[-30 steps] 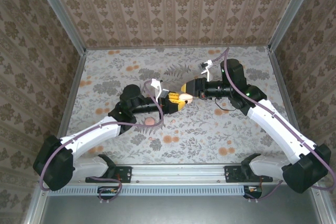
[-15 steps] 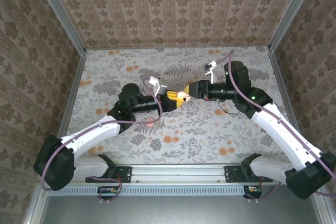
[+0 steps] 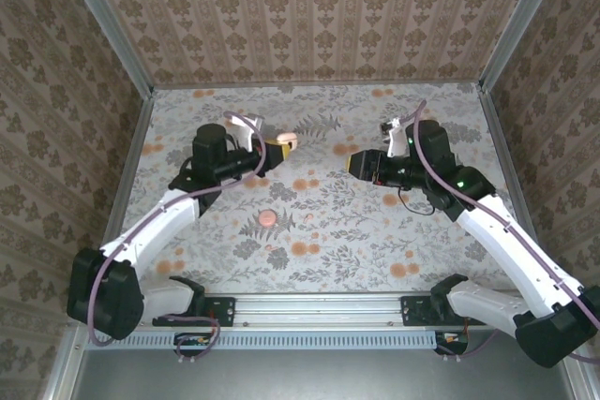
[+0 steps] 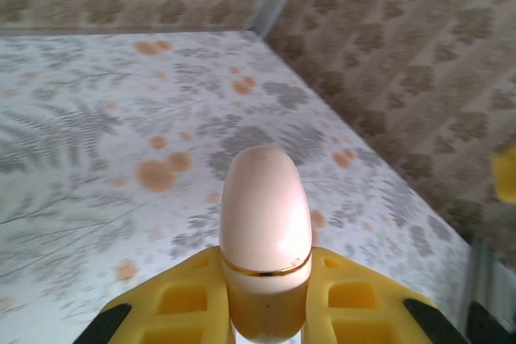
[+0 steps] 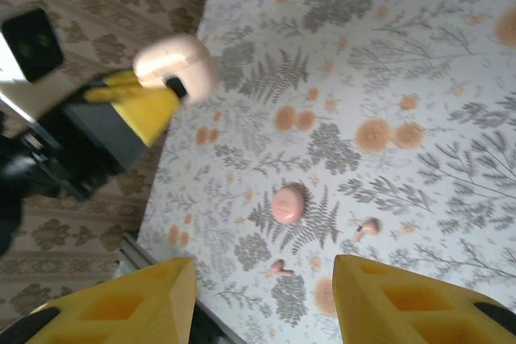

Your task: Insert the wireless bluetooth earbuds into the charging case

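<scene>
The left pincer is pinching the pale pink, egg-shaped charging case, apparently closed, above the floral table. The right pincer is hanging spread, empty. Two tiny cream-white earbuds are lying below it, beside a pink round disc; neither is being inserted yet

- Charging case: one, pale pink and egg-shaped, clamped between the left pincer's yellow fingers.
- Earbuds: two, tiny and cream-pink; second earbud nearby. Both lie on the floral table, seen between the right pincer's spread fingers.
- Pink round disc: one, near both earbuds, in the same gap.
- Pincers: two.
</scene>
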Robot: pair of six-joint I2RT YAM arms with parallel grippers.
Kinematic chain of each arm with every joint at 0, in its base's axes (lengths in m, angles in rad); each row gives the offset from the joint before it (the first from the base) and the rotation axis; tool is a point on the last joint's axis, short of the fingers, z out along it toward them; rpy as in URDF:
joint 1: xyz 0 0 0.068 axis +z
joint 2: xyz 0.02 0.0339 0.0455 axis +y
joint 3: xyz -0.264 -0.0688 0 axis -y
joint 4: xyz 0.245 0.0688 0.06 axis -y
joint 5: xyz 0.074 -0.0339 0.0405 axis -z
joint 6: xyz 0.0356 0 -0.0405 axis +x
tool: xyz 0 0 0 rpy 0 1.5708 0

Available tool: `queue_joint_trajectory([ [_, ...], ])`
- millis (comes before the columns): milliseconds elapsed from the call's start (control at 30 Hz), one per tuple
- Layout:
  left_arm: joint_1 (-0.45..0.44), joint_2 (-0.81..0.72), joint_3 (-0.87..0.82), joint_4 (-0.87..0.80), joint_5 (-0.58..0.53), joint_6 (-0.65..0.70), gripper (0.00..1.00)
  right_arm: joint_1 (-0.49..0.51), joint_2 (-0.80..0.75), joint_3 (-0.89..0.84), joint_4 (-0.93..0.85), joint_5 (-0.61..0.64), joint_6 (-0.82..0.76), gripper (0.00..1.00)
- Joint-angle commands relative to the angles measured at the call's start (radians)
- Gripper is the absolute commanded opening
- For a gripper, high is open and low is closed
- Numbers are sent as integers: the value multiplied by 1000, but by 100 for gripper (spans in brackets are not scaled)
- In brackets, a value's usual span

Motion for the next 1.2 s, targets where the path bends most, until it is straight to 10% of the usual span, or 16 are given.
queue_joint_trajectory([
  [0, 48, 80, 47, -171, -94, 53, 0, -6, 13, -23, -24, 52, -7, 49],
  [567, -65, 674, 367, -266, -12, 2, 0, -24, 134, -85, 11, 45, -2, 50],
  [1167, -78, 757, 503, -465, -208, 129, 28, -31, 183, -127, 6, 49, -10, 53],
])
